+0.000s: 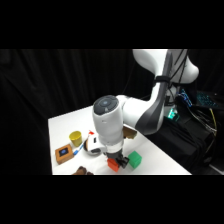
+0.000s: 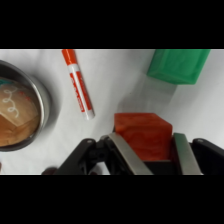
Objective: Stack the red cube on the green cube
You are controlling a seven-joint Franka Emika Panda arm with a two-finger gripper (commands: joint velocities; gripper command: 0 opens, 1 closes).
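The gripper [image 2: 147, 150] holds the red cube [image 2: 144, 134] between its two fingers [image 2: 125, 155], one metal finger pressed on each side of the block, so the fingers are pinching it. In the wrist view the red cube sits low between the fingers, and the white counter [image 2: 115, 80] lies below it. The green cube [image 2: 178, 65] is near the red cube but clearly apart from it, with a strip of bare counter between them; it rests flat on the counter. On the other side of the red cube lies a thin red-and-white marker [image 2: 78, 82], also apart from it. Farther from the red cube than the marker stands a round metal bowl [image 2: 42, 100] with something brownish inside. In the side view the gripper [image 1: 116, 161] comes down near the front edge of the counter [image 1: 62, 125], and the red cube [image 1: 114, 165] shows just under it, with the green cube [image 1: 134, 160] just beside it. I cannot tell from this view if the two cubes touch, or if the red cube is lifted from the counter. Beyond the red cube, away from the green cube, stand a yellow cup [image 1: 76, 137] and a brown block with a blue mark [image 1: 64, 153].
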